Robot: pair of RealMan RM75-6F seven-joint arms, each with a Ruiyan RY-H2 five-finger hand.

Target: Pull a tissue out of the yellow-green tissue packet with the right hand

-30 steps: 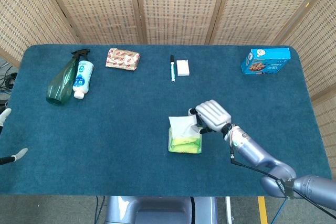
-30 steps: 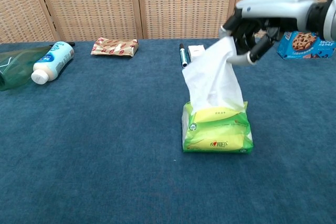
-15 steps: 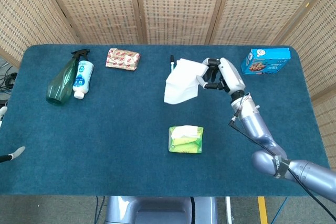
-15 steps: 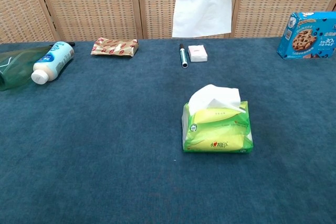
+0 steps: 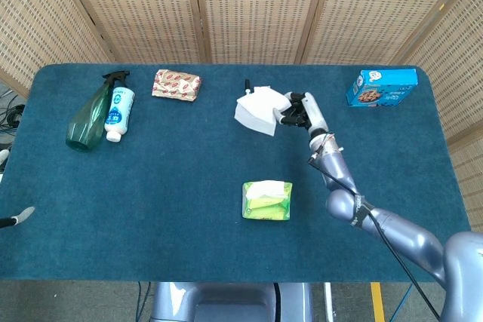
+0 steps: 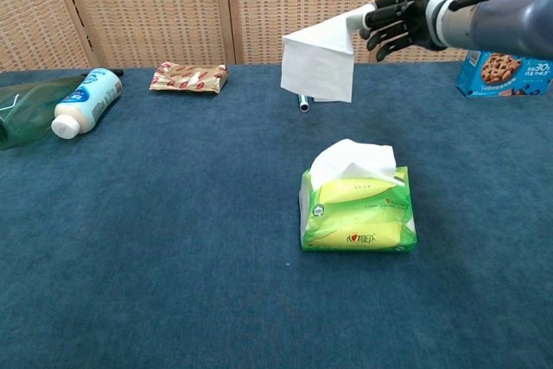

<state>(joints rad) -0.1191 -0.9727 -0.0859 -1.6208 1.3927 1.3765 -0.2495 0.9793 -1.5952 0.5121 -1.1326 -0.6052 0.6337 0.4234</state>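
The yellow-green tissue packet [image 5: 266, 201] [image 6: 357, 213] lies on the blue table with a fresh white tissue poking from its top slot. My right hand [image 5: 298, 108] [image 6: 402, 20] is raised over the far middle of the table and grips a pulled-out white tissue [image 5: 257, 109] [image 6: 318, 61], which hangs free in the air to the hand's left, well clear of the packet. My left hand [image 5: 13, 220] only shows as a fingertip at the left edge of the head view; how it stands is unclear.
At the back lie a green spray bottle [image 5: 90, 115], a white bottle [image 5: 118, 113] [image 6: 85, 103], a snack packet [image 5: 176, 84] [image 6: 188, 77], a marker [image 5: 247, 87] [image 6: 302, 104] and a blue cookie box [image 5: 382, 87] [image 6: 508, 61].
The tissue came fully out of the packet as my right hand rose and moved toward the far side. Since half a second ago the hand has lowered somewhat, the tissue trailing leftward.
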